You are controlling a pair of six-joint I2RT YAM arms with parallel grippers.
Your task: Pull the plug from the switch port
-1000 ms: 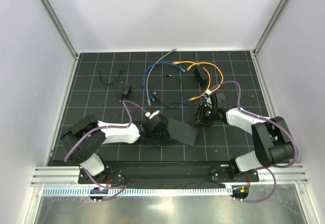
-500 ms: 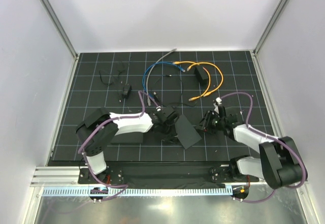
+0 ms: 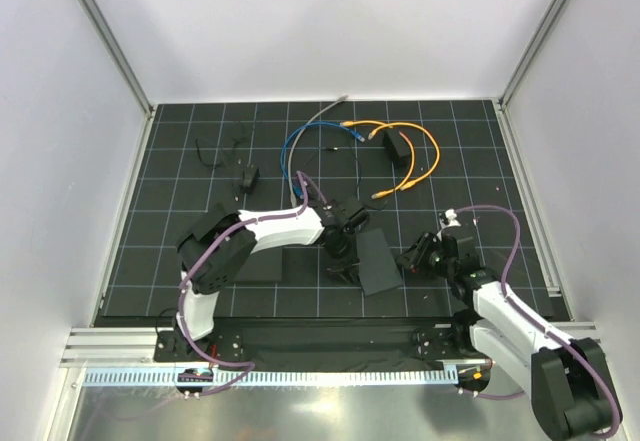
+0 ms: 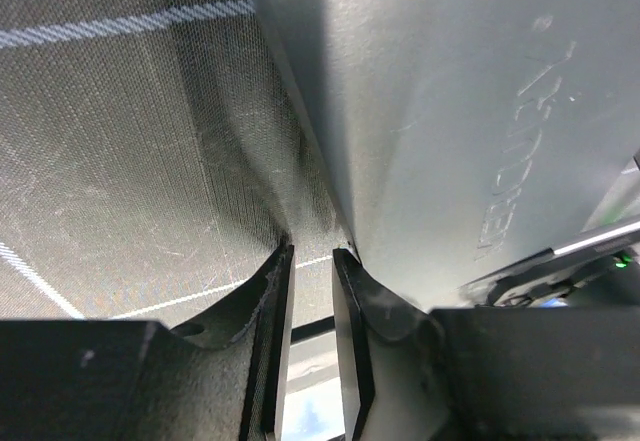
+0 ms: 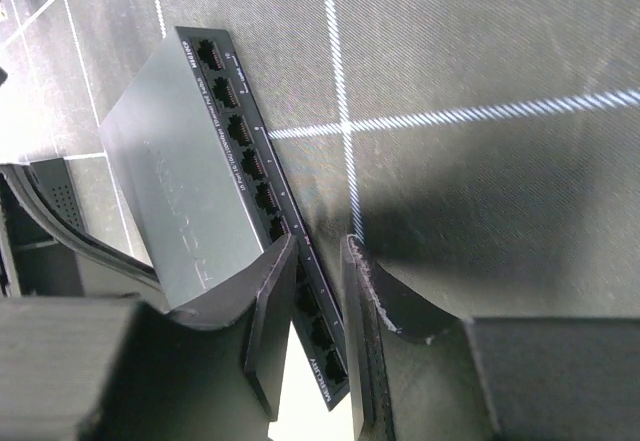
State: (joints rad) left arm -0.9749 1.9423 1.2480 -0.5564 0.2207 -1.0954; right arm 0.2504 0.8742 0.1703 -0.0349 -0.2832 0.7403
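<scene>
The left fingers (image 4: 312, 261) stand narrowly apart on nothing, at the edge of a flat switch (image 3: 372, 261). The right fingers (image 5: 320, 291) straddle its port edge; whether they pinch it cannot be told. The plug (image 3: 387, 138) sits well apart at the far side of the counter (image 3: 180, 181), loose on its orange cable (image 3: 432, 156). The step in hand is handling the switch, already begun: both arms have reached it.

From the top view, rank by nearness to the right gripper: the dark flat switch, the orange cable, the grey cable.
From the right gripper:
1. Switch, just to its left.
2. Orange cable, farther back.
3. Grey cable, by the back wall.
</scene>
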